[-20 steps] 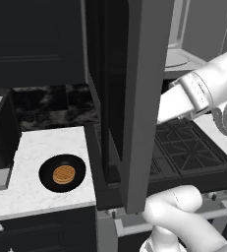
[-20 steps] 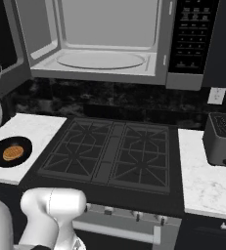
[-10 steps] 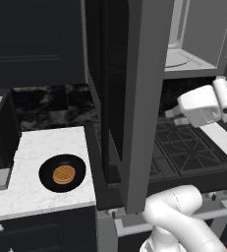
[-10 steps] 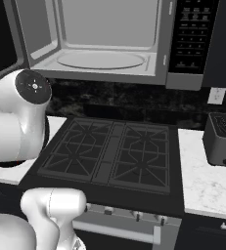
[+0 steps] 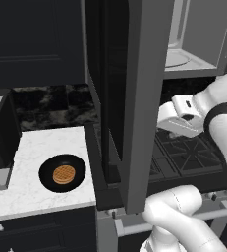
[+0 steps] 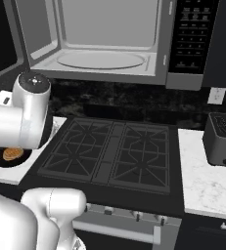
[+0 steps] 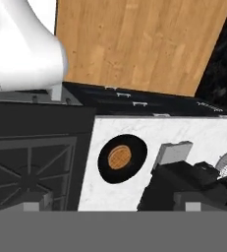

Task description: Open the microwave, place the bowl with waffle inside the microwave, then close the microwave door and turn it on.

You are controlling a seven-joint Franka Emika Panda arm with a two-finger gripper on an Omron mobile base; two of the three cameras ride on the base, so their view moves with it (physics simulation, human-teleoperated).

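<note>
Bowl (image 5: pixel 62 173) with waffle (image 5: pixel 63 174) sits on the counter (image 5: pixel 31 192) left of the stove (image 6: pixel 114 151): rigid, light, probably slick; grip its rim. Gripper fingers spread apart, empty. Microwave (image 6: pixel 102 41) stands open.

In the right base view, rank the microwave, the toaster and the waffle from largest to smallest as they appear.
1. microwave, by far the largest
2. toaster, mid-sized, cut off by the right edge
3. waffle, smallest, partly hidden by the arm

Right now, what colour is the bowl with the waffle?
Black bowl, golden-brown waffle; clearest in the hand view.
</note>
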